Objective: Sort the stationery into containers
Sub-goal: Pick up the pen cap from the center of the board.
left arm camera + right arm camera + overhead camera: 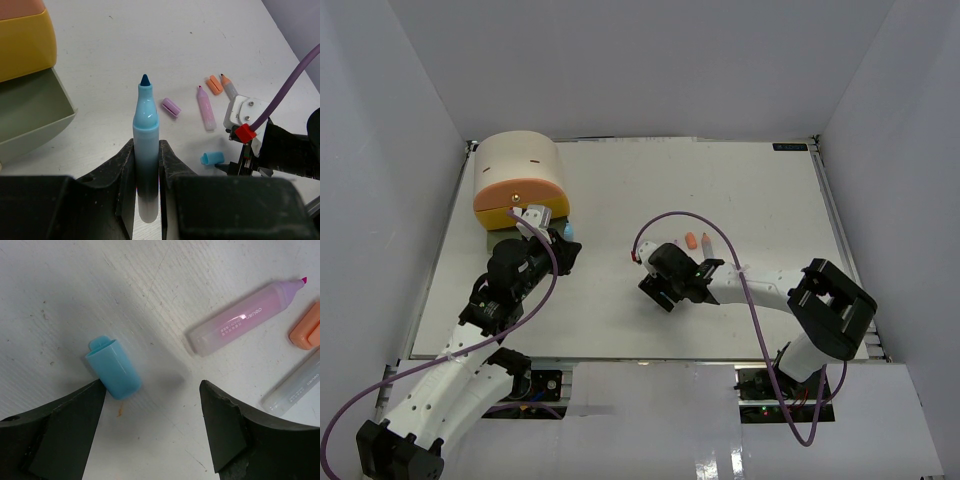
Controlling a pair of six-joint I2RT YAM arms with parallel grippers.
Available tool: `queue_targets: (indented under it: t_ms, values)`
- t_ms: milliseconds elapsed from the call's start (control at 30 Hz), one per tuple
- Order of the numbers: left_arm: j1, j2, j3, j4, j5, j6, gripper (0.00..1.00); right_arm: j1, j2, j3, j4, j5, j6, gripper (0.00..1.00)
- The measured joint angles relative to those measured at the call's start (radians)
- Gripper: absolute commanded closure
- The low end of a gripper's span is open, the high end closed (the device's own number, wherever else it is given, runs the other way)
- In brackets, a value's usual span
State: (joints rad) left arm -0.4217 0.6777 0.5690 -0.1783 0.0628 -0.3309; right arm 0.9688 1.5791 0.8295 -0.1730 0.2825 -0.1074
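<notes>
My left gripper [146, 167] is shut on an uncapped blue marker [145, 135], tip pointing away, held near the beige cabinet [517, 158]. The cabinet has a peach drawer [518, 198], a yellow drawer [24, 46] and a grey-green drawer [31, 107] that sticks out furthest. My right gripper [152, 392] is open just above the table, with a loose blue cap [114, 369] by its left finger. A purple marker [245, 317], an orange cap [306, 331] and a clear orange-tipped marker [296, 386] lie beyond. A purple cap [171, 106] lies apart.
White walls enclose the white table [740, 190] on three sides. The right arm's purple cable [680, 215] loops over the middle of the table. In the top view the left gripper [552, 245] and right gripper [665, 285] are about a quarter of the table's width apart.
</notes>
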Motion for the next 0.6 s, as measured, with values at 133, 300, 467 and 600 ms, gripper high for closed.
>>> queue_targets:
  t_ms: [133, 300, 467, 600]
  values:
    - [0.000, 0.000, 0.000, 0.000, 0.000, 0.000, 0.95, -0.005, -0.001, -0.001, 0.000, 0.003, 0.000, 0.18]
    - [0.000, 0.000, 0.000, 0.000, 0.001, 0.000, 0.95, -0.022, -0.002, -0.001, -0.004, 0.007, -0.001, 0.18]
    - [0.000, 0.000, 0.000, 0.000, 0.001, 0.000, 0.95, -0.039, -0.012, -0.010, -0.007, 0.013, -0.003, 0.18]
    - [0.000, 0.000, 0.000, 0.000, 0.002, 0.000, 0.95, -0.053, -0.013, -0.010, -0.011, 0.019, -0.005, 0.18]
